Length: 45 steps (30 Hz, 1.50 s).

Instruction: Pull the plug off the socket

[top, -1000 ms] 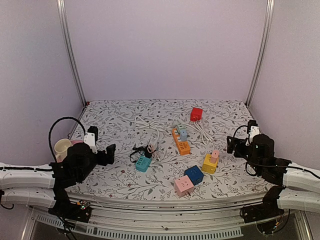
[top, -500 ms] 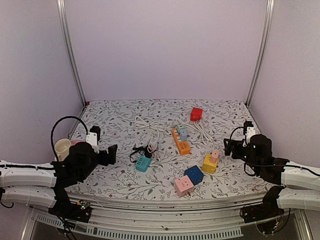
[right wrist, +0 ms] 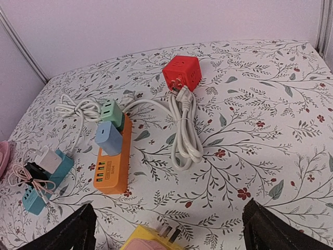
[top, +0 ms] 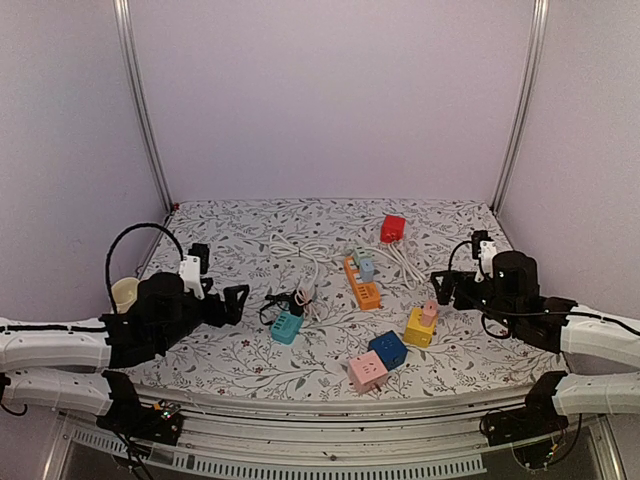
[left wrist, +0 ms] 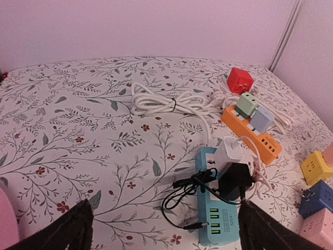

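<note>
A teal power strip (top: 286, 326) lies left of centre with a white plug (left wrist: 228, 151) and a black plug (left wrist: 235, 181) in it. It also shows in the left wrist view (left wrist: 221, 219). An orange strip (top: 362, 283) holds a green plug (right wrist: 111, 111) and a blue plug (right wrist: 107, 138). A yellow socket cube (top: 419, 327) carries a pink plug (top: 429, 311). My left gripper (top: 236, 302) is open, just left of the teal strip. My right gripper (top: 443, 287) is open, right of the yellow cube. Both are empty.
A red socket cube (top: 392, 228) with a coiled white cable (right wrist: 185, 130) sits at the back. A blue cube (top: 388, 349) and a pink cube (top: 367, 372) lie near the front edge. A cream cup (top: 124, 293) stands at the far left. A white cable bundle (left wrist: 171, 102) lies behind the teal strip.
My left gripper has moved right toward the teal strip. My right gripper has moved a little left toward the yellow cube. Nothing has been taken hold of.
</note>
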Tool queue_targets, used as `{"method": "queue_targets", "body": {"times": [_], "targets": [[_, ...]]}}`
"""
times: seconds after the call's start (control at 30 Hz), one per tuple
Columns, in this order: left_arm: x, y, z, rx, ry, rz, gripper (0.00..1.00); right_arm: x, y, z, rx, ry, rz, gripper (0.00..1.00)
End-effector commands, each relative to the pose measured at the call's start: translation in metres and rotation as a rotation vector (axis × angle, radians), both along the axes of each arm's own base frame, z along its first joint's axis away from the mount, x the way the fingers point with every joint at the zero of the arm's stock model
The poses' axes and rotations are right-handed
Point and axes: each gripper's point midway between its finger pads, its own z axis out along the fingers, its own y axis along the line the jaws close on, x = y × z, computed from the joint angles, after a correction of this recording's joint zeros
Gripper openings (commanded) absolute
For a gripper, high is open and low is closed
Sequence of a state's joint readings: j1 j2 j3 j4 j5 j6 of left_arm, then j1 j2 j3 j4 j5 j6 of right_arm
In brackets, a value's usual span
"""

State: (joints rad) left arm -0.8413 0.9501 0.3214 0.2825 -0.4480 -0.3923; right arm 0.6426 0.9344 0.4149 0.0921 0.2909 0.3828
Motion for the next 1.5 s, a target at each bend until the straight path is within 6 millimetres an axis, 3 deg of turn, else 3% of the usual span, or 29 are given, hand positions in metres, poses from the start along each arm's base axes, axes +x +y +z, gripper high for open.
{"method": "queue_targets", "body": {"times": [0.0,0.17,0.37,0.53,0.83,1.03,1.3,1.47], "targets": [[-0.005,-0.015,0.008,-0.058,0.03,-0.065,0.97,-0.012,0.017,0.002,0.065,0.088,0.053,0.99],[-0.01,-0.027,0.012,-0.098,0.04,-0.105,0.97,-0.023,0.027,0.008,0.084,0.131,0.079,0.99],[-0.016,-0.042,0.023,-0.132,0.035,-0.141,0.97,-0.026,0.028,-0.002,0.048,0.2,0.055,1.0],[-0.018,-0.048,0.027,-0.132,0.031,-0.149,0.97,-0.025,0.026,-0.004,-0.003,0.258,0.001,0.93],[-0.02,-0.049,0.026,-0.127,0.035,-0.138,0.97,-0.033,0.034,0.006,-0.129,0.321,-0.058,0.82],[-0.02,-0.048,0.028,-0.127,0.031,-0.133,0.97,-0.043,0.035,-0.006,-0.141,0.392,-0.083,0.79],[-0.019,-0.048,0.026,-0.123,0.039,-0.126,0.97,-0.047,0.04,-0.006,-0.058,0.41,-0.085,0.79],[-0.019,-0.047,0.024,-0.124,0.043,-0.12,0.97,-0.05,0.045,-0.024,-0.078,0.472,-0.085,0.77]]}}
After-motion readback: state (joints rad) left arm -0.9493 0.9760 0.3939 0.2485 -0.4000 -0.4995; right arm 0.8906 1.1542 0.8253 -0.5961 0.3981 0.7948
